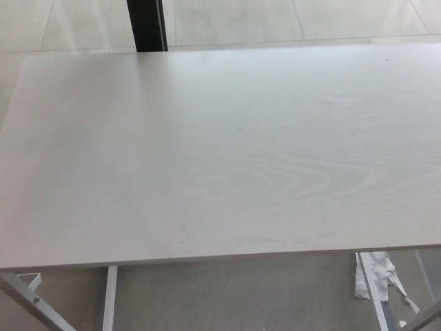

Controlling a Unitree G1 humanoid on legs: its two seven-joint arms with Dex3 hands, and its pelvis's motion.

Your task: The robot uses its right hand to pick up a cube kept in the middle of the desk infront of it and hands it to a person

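The pale wood-grain desk [220, 152] (white metal legs below) fills the view.

Soft, even daylight washes the pale table [220, 152], leaving its wood grain faint and low in contrast. No hard shadows or glare fall on it. The whole picture looks slightly hazy and soft, with the floor [234, 296] beneath dimmer.
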